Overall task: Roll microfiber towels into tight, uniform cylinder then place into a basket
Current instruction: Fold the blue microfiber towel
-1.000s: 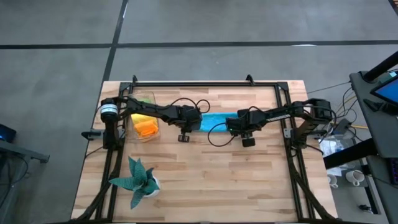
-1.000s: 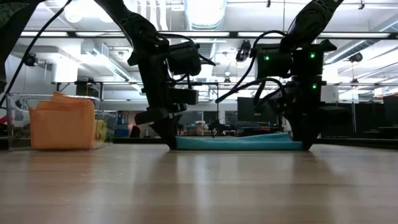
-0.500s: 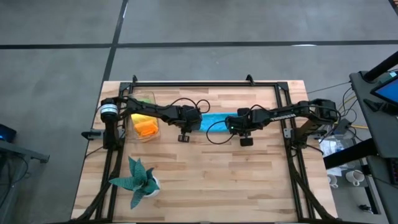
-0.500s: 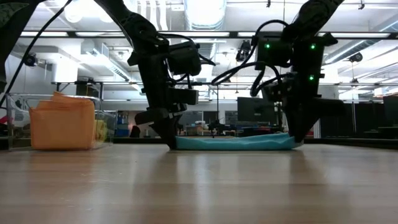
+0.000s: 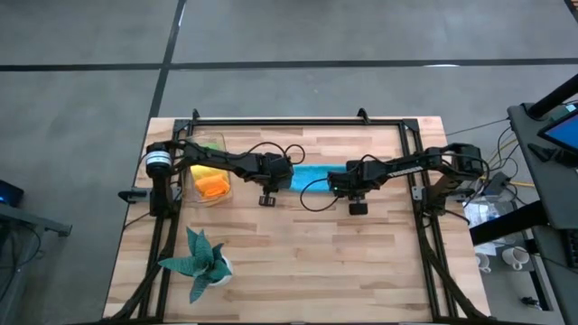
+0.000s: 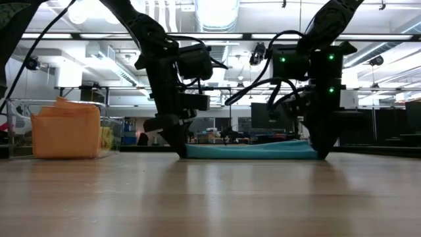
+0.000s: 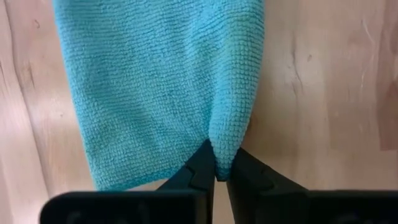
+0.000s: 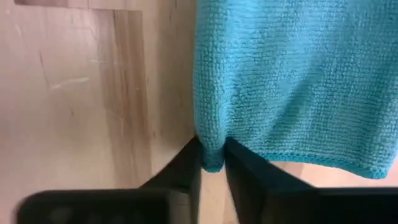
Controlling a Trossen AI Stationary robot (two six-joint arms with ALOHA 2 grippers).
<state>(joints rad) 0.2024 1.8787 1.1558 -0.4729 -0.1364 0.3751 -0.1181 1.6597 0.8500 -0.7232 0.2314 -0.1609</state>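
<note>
Orange terry shows first on your left: an orange towel (image 5: 213,187) sits in the clear basket (image 5: 206,144), a yellow one (image 5: 200,170) beside it. Next, your left tool (image 7: 216,176) is clenched on a pinched-up fold at one end of the blue towel (image 5: 312,173). That towel lies flat and stretched in a narrow strip on the wooden tabletop (image 5: 298,262) between both arms. At its other end, your right tool (image 8: 213,167) grips a puckered edge.

Four towels show: one blue (image 5: 315,174), one orange (image 5: 213,187), one yellow (image 5: 204,171), one green. One clear basket (image 5: 219,143), one potted plant (image 5: 200,260). Two arms, each with one end effector.
</note>
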